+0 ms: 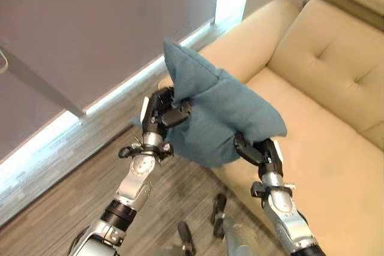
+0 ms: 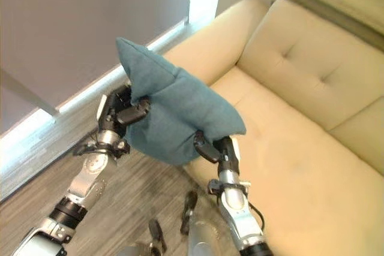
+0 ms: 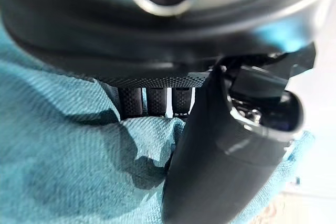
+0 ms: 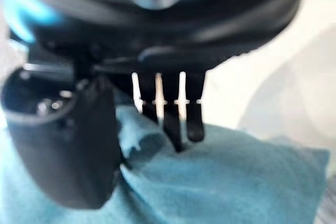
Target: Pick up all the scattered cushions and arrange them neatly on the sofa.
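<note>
**Both hands hold teal cushion up by sofa's front edge**

Left eye view: both arms come up from the lower edge, w/ the left hand [image 1: 161,112] on the cushion's left side, thumb and fingers curled round a fold of cloth. Right hand [image 1: 257,151] grips the cushion's lower right edge, thumb pressed onto the fabric. Teal cushion [image 1: 219,109] is held off the floor between the two, one corner sticking up, just in front of the beige sofa [image 1: 336,76], near its armrest [image 1: 252,34]. Wood-look floor [image 1: 66,208] below; grey wall w/ a pale baseboard [image 1: 90,109] behind.

Right eye view: same scene; cushion overlaps the seat's front edge.

Left wrist view: thumb [image 3: 226,156] and fingers [image 3: 152,100] clamp teal cloth between them.

Right wrist view: thumb [image 4: 63,145] and fingers [image 4: 176,114] pinch a bunched teal fold; pale sofa beyond.
</note>
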Robot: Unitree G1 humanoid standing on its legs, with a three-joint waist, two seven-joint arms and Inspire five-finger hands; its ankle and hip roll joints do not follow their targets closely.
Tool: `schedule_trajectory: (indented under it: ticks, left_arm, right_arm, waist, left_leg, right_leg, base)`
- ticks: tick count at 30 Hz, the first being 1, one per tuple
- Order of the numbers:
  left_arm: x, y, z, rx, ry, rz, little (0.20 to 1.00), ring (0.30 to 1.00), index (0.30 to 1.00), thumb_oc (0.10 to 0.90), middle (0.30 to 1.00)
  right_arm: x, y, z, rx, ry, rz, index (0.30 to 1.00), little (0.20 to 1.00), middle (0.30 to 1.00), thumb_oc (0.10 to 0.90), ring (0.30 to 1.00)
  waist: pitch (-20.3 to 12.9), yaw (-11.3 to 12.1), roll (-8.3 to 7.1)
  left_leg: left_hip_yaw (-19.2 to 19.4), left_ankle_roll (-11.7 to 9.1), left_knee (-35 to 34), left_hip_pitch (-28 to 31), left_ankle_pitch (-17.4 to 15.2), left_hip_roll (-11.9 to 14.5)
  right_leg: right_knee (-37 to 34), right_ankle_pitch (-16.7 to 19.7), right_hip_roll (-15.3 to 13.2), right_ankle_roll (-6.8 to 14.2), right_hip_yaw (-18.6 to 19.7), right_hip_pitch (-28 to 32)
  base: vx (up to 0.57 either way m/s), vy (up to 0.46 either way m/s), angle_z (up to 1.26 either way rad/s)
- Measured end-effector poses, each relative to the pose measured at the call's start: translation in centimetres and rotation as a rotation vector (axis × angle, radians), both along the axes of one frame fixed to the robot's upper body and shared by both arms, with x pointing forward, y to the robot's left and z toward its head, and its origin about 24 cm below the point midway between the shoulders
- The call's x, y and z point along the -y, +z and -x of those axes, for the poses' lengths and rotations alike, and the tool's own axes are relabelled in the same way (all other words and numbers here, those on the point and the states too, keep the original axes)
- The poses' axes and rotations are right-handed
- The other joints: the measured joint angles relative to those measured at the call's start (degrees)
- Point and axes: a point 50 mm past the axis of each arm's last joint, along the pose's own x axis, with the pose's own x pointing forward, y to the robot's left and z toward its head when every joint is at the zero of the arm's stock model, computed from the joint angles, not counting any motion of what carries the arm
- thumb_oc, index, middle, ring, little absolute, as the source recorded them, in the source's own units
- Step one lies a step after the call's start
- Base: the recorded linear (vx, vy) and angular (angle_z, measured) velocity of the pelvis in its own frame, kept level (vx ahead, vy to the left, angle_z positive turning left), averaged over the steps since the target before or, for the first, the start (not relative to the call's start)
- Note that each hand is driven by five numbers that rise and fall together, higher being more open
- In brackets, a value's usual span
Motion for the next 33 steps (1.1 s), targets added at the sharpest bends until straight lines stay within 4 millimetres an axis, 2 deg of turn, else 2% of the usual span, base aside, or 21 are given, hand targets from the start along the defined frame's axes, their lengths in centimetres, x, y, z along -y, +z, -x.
schedule_trajectory:
  ticks: [1,2,4,6,8,9,10,12,14,15,16,17,18,20,21,23,27,29,31,32,33]
  left_arm:
    - [0.1,-0.5,0.0,-0.023,0.007,0.002,0.300,0.300,0.300,0.400,0.300]
    - [0.0,-0.6,0.0,-0.033,0.015,0.007,0.300,0.300,0.300,0.400,0.300]
    - [-0.1,-0.2,-0.2,-0.024,0.026,0.016,0.300,0.300,0.300,0.400,0.300]
    - [0.1,0.0,-0.4,-0.018,0.033,0.008,0.300,0.300,0.300,0.400,0.300]
    - [-0.4,-0.3,-0.3,-0.017,0.051,-0.036,0.300,0.300,0.300,0.400,0.300]
    - [-0.7,-0.6,-0.3,-0.027,0.057,-0.053,0.300,0.300,0.300,0.400,0.300]
    - [-1.4,-1.7,-0.2,-0.069,0.077,-0.085,0.300,0.300,0.300,0.400,0.300]
    - [-1.5,-3.1,0.2,-0.122,0.080,-0.104,0.300,0.300,0.300,0.400,0.300]
    - [-0.6,-3.7,0.4,-0.144,0.060,-0.095,0.300,0.300,0.300,0.400,0.300]
    - [-0.2,-4.0,0.5,-0.159,0.056,-0.082,0.300,0.300,0.300,0.400,0.300]
    - [0.3,-4.0,0.5,-0.167,0.043,-0.080,0.300,0.300,0.300,0.400,0.300]
    - [0.9,-4.3,0.6,-0.189,0.035,-0.072,0.300,0.300,0.300,0.400,0.300]
    - [1.0,-4.5,0.8,-0.195,0.030,-0.077,0.300,0.300,0.300,0.400,0.300]
    - [-1.0,-4.2,0.4,-0.184,0.100,-0.080,0.300,0.300,0.300,0.400,0.300]
    - [-1.4,-4.1,0.3,-0.183,0.117,-0.073,0.300,0.300,0.300,0.400,0.300]
    - [-1.3,-3.9,0.3,-0.174,0.114,-0.071,0.300,0.300,0.300,0.400,0.300]
    - [-1.4,-4.2,0.5,-0.184,0.118,-0.071,0.300,0.300,0.300,0.400,0.300]
    - [-0.5,-4.9,0.6,-0.211,0.108,-0.052,0.300,0.300,0.300,0.400,0.300]
    - [-0.2,-5.0,0.8,-0.213,0.094,-0.057,0.300,0.300,0.300,0.400,0.300]
    - [-0.3,-5.0,0.8,-0.213,0.096,-0.058,0.300,0.300,0.300,0.400,0.300]
    - [-0.3,-5.1,0.9,-0.219,0.098,-0.058,0.300,0.300,0.300,0.400,0.300]
  right_arm:
    - [0.2,0.0,0.1,-0.003,0.003,0.025,0.300,0.300,0.300,0.400,0.300]
    - [0.4,0.4,0.0,0.010,0.013,0.059,0.300,0.300,0.300,0.400,0.300]
    - [0.4,1.5,-0.2,0.048,0.020,0.090,0.300,0.300,0.300,0.400,0.300]
    - [0.5,1.9,-0.1,0.062,0.005,0.137,0.300,0.300,0.300,0.400,0.300]
    - [0.4,1.7,0.0,0.059,0.008,0.171,0.300,0.300,0.300,0.400,0.300]
    - [0.3,1.6,0.1,0.054,0.016,0.185,0.300,0.300,0.300,0.400,0.300]
    - [0.0,1.3,0.2,0.037,0.036,0.218,0.300,0.300,0.300,0.400,0.300]
    - [0.1,0.7,0.8,0.015,0.041,0.246,0.300,0.300,0.300,0.400,0.300]
    - [0.9,0.6,1.4,0.001,0.033,0.275,0.300,0.300,0.300,0.400,0.300]
    - [1.5,0.7,1.3,-0.007,0.032,0.303,0.300,0.300,0.300,0.400,0.300]
    - [1.7,0.5,1.4,-0.021,0.011,0.297,0.300,0.300,0.300,0.400,0.300]
    - [1.9,0.3,1.5,-0.040,0.006,0.309,0.300,0.300,0.300,0.400,0.300]
    - [1.7,0.2,1.6,-0.044,0.008,0.310,0.300,0.300,0.300,0.400,0.300]
    - [0.1,0.7,0.5,-0.007,0.070,0.331,0.300,0.300,0.300,0.400,0.300]
    - [-0.3,0.6,0.6,-0.009,0.086,0.339,0.300,0.300,0.300,0.400,0.300]
    - [-0.6,0.3,0.8,-0.019,0.094,0.342,0.300,0.300,0.300,0.400,0.300]
    - [-0.7,0.1,0.8,-0.027,0.100,0.349,0.300,0.300,0.300,0.400,0.300]
    - [0.2,0.2,0.6,-0.028,0.091,0.405,0.300,0.300,0.300,0.400,0.300]
    - [0.8,0.3,0.7,-0.032,0.080,0.420,0.300,0.300,0.300,0.400,0.300]
    - [0.6,0.2,0.6,-0.035,0.081,0.417,0.300,0.300,0.300,0.400,0.300]
    - [0.4,0.1,0.6,-0.040,0.085,0.415,0.300,0.300,0.300,0.400,0.300]
  waist:
    - [-1.2,0.3,-0.54]
    - [-1.9,1.1,0.07]
    - [-2.5,1.6,-0.46]
    - [-2.1,0.5,-2.76]
    - [-1.6,2.5,-5.70]
    - [-1.5,2.6,-5.96]
    - [-1.4,3.4,-5.80]
    - [-1.7,3.0,-5.83]
    - [-2.7,2.4,-3.36]
    - [-2.9,1.3,-0.94]
    - [-2.6,0.3,-0.12]
    - [-1.7,0.0,1.92]
    - [-2.0,0.0,2.70]
    - [-1.9,3.8,2.95]
    - [-2.1,3.2,3.50]
    - [-2.5,3.4,4.12]
    - [-2.5,3.7,4.77]
    - [-1.6,2.5,8.20]
    - [-1.6,1.8,7.41]
    - [-1.6,2.3,6.11]
    - [-1.6,2.5,6.16]
  left_leg:
    - [-0.2,-0.8,14.6,-6.0,-0.3,2.5]
    - [-0.3,0.1,21.7,-8.8,-1.3,4.3]
    - [-1.3,0.4,25.9,-11.7,-2.7,3.4]
    - [-2.7,1.0,20.5,-12.9,-4.5,-0.5]
    - [-6.9,4.4,2.0,-11.0,-6.6,-6.3]
    - [-7.6,4.6,-4.0,-11.2,-5.4,-6.9]
    - [-15.4,2.6,-11.6,-12.4,-0.3,-7.5]
    - [-16.9,1.7,-7.3,-13.4,0.0,-7.5]
    - [-17.1,2.3,-6.0,-10.8,9.4,-6.1]
    - [-17.5,4.7,-8.4,-7.6,12.1,-5.3]
    - [-17.2,6.5,-12.6,-4.1,12.6,-5.5]
    - [-17.0,8.9,-17.7,0.4,14.0,-5.0]
    - [-16.3,8.7,-18.8,1.7,13.8,-5.0]
    - [-9.3,7.2,-20.2,4.3,12.7,-6.9]
    - [-9.6,7.1,-20.2,4.6,12.3,-7.4]
    - [-10.0,7.5,-19.9,4.7,10.9,-7.7]
    - [-10.6,7.2,-19.8,4.5,10.4,-6.9]
    - [-14.1,7.2,-19.4,4.7,9.9,-4.9]
    - [-15.8,6.2,-19.3,4.9,9.2,-5.3]
    - [-15.6,5.4,-19.6,5.2,9.2,-5.7]
    - [-15.5,4.6,-19.7,5.0,9.5,-5.2]
  right_leg:
    - [0.0,-1.0,0.1,-1.1,1.9,0.7]
    - [1.0,-1.6,1.3,-1.6,4.5,0.9]
    - [1.3,-2.4,1.4,-1.8,8.9,0.8]
    - [0.0,-3.1,1.7,-1.5,17.0,3.1]
    - [-1.0,-3.0,0.9,-1.0,22.9,4.7]
    - [-1.8,-2.9,1.9,-0.3,25.5,6.2]
    - [-3.0,-3.6,3.2,0.9,27.7,9.6]
    - [-3.8,-3.9,2.9,1.2,28.8,12.7]
    - [-3.8,-5.4,3.3,3.3,29.0,13.3]
    - [-4.1,-6.4,4.2,4.4,30.6,14.4]
    - [-0.7,-8.0,3.8,6.5,30.5,13.4]
    - [6.9,-11.9,3.7,10.0,30.2,10.2]
    - [7.1,-12.4,3.1,9.7,30.1,9.1]
    - [7.5,-8.2,-3.2,8.0,25.0,-0.1]
    - [6.9,-7.0,-5.2,7.1,21.1,-0.6]
    - [4.6,-4.1,-6.3,8.5,17.6,2.0]
    - [-0.8,-2.5,-6.1,10.4,18.2,5.6]
    - [6.2,-5.6,-6.3,10.6,23.0,1.6]
    - [2.1,-4.4,-6.0,11.2,27.5,4.5]
    - [-1.7,-4.0,-6.6,11.9,27.0,7.1]
    - [-3.5,-2.4,-6.2,11.9,26.9,7.6]
  base:
    - [0.11,-0.054,-0.82]
    - [0.06,0.003,-0.96]
    - [0.15,0.042,-1.24]
    - [0.32,0.216,-1.20]
    - [0.29,0.161,-1.51]
    - [0.22,0.055,-2.16]
    - [0.14,0.041,-1.74]
    - [0.16,0.096,-1.50]
    - [0.23,0.194,-0.89]
    - [0.23,0.211,-0.50]
    - [0.30,0.271,-0.54]
    - [0.17,0.155,-0.50]
    - [0.12,0.098,-1.24]
    - [0.07,-0.027,-1.69]
    - [0.09,-0.090,-0.73]
    - [0.10,-0.092,-0.01]
    - [0.12,-0.253,0.09]
    - [0.12,-0.304,0.29]
    - [0.11,-0.348,0.36]
    - [0.05,-0.387,-0.01]
    - [0.02,-0.270,0.01]
